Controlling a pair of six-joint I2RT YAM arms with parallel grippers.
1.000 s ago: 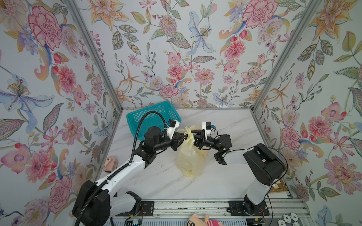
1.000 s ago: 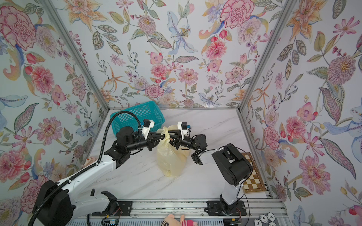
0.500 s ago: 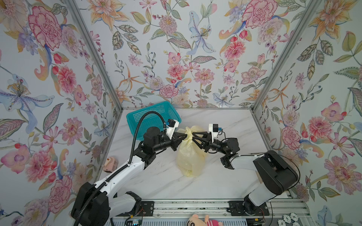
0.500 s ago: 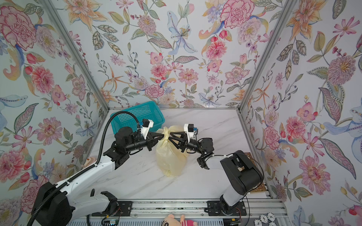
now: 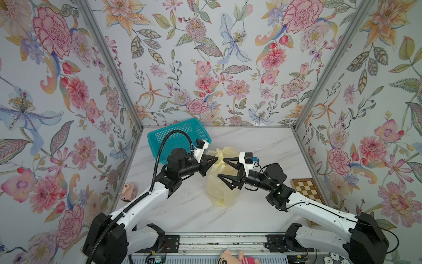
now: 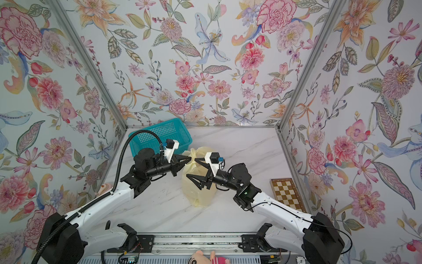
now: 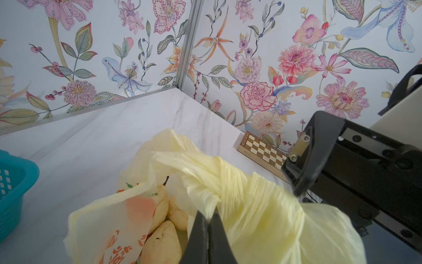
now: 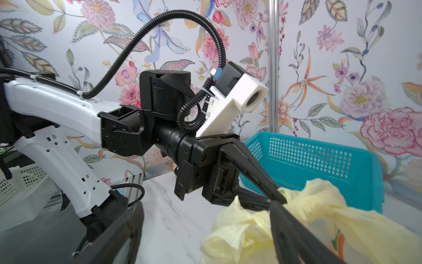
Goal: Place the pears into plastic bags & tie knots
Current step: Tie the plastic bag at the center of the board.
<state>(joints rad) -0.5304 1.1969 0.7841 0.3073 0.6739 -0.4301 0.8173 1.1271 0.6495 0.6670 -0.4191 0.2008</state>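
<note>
Left gripper [image 5: 214, 160] is clamped shut on the plastic bag [image 5: 221, 193] at its knot [image 7: 219, 182]. Right gripper [image 5: 222, 167] is spread wide beside the knot, nothing held. Pears [image 7: 163, 242] are seen inside the bag, which is stood on the marble table [image 5: 182, 205] near the teal basket [image 5: 175, 137].

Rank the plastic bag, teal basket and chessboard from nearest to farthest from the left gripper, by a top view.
1. Plastic bag: the left gripper is shut on its bunched handles.
2. Teal basket: behind the gripper, in the left rear corner.
3. Chessboard: farthest, off to the robot's right.
</note>
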